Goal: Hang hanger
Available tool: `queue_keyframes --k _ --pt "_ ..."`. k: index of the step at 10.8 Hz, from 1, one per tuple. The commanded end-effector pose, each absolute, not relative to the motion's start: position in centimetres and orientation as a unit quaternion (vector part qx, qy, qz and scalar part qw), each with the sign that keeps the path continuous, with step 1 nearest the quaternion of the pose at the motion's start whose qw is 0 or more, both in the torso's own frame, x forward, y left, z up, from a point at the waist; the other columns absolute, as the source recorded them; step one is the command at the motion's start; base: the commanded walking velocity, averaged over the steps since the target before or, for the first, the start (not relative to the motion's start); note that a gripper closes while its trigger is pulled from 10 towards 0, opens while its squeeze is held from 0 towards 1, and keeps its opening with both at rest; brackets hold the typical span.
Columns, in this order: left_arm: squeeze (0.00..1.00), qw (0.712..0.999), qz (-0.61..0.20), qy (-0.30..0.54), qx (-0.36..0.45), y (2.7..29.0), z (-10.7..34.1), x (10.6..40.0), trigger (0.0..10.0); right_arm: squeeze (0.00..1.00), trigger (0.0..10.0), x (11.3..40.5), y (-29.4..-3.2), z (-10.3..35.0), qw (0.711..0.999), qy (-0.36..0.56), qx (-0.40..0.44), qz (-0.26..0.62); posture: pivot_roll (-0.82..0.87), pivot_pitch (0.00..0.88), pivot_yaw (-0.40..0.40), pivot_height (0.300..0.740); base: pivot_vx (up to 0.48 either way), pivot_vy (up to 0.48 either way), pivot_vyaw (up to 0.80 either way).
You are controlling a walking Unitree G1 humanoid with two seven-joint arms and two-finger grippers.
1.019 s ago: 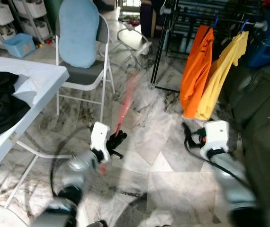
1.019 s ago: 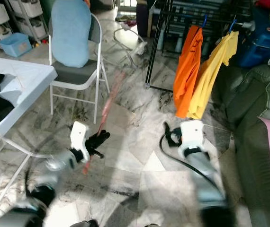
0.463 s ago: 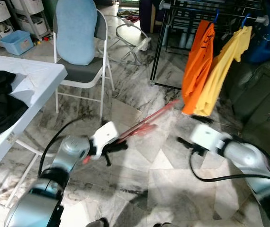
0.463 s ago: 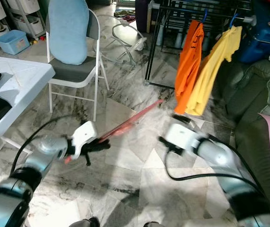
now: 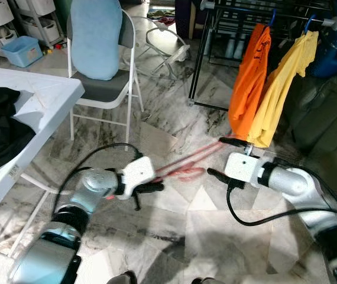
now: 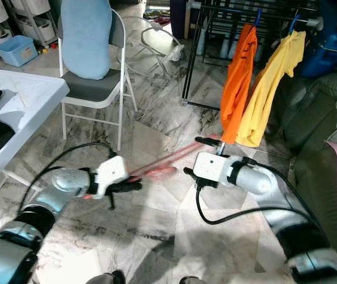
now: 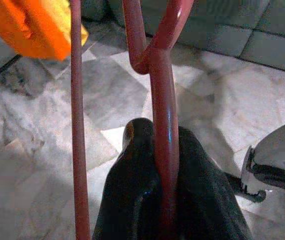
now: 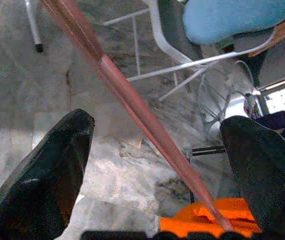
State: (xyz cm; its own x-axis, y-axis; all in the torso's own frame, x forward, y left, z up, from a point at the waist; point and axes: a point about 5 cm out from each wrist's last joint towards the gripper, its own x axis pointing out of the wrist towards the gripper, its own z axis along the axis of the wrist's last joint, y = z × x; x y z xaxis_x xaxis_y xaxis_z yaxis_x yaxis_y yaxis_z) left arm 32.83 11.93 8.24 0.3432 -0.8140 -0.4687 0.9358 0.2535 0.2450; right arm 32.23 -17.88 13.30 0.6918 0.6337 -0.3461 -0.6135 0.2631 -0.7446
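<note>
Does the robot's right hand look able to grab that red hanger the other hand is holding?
Probably yes. The right hand is open, its fingers on either side of the red hanger. The left hand grips the hanger's other end.

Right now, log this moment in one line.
left gripper: shut on red plastic hanger | right gripper: open, straddling hanger bar | not yet hung

One red hanger (image 5: 183, 168), blurred. Two grippers: left (image 5: 154, 188), right (image 5: 216, 174). Two hung shirts far right: orange (image 5: 248, 83), yellow (image 5: 284, 89). One folding chair (image 5: 106, 89). One white table (image 5: 44, 97) near left.
</note>
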Motion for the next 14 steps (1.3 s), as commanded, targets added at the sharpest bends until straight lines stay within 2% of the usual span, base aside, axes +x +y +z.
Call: queue_keyframes --k 1,2,3,4,8,12,14 --pt "0.00 0.774 -0.567 0.115 0.257 11.7 8.8 33.1 10.0 0.00 10.0 32.3 -18.2 12.9 0.781 0.003 -0.476 0.403 -0.11 0.170 0.005 0.740 0.000 0.000 0.00" --pt "0.00 0.764 -0.576 0.113 0.266 11.3 8.7 32.9 10.0 0.00 10.0 33.0 -18.4 12.4 0.764 0.022 -0.497 0.411 -0.12 0.173 0.007 0.740 0.000 0.000 0.00" --pt "0.00 0.764 -0.577 0.113 0.265 11.2 8.6 32.9 10.0 0.00 0.0 33.2 -18.3 12.4 0.756 0.024 -0.504 0.417 -0.11 0.173 0.008 0.740 0.000 0.000 0.00" --pt "0.00 0.761 -0.580 0.114 0.269 11.1 8.5 32.8 10.0 0.00 0.0 33.7 -18.3 12.1 0.722 0.031 -0.542 0.429 -0.12 0.175 0.010 0.740 0.000 0.000 0.00" --pt "0.00 0.758 -0.583 0.109 0.270 10.8 8.5 32.8 10.0 0.00 0.0 34.7 -18.4 12.5 0.667 0.023 -0.605 0.434 -0.11 0.170 0.015 0.740 0.000 0.000 0.00" --pt "0.00 0.761 -0.575 0.095 0.284 10.6 9.1 33.2 10.0 0.00 0.0 35.4 -18.4 13.0 0.640 -0.033 -0.664 0.386 -0.11 0.176 0.024 0.740 0.000 0.000 0.00" --pt "0.00 0.793 -0.527 0.052 0.303 10.7 10.3 34.2 10.0 0.00 0.0 36.1 -18.5 13.6 0.644 -0.061 -0.683 0.339 -0.10 0.178 0.022 0.740 0.000 0.000 0.00"
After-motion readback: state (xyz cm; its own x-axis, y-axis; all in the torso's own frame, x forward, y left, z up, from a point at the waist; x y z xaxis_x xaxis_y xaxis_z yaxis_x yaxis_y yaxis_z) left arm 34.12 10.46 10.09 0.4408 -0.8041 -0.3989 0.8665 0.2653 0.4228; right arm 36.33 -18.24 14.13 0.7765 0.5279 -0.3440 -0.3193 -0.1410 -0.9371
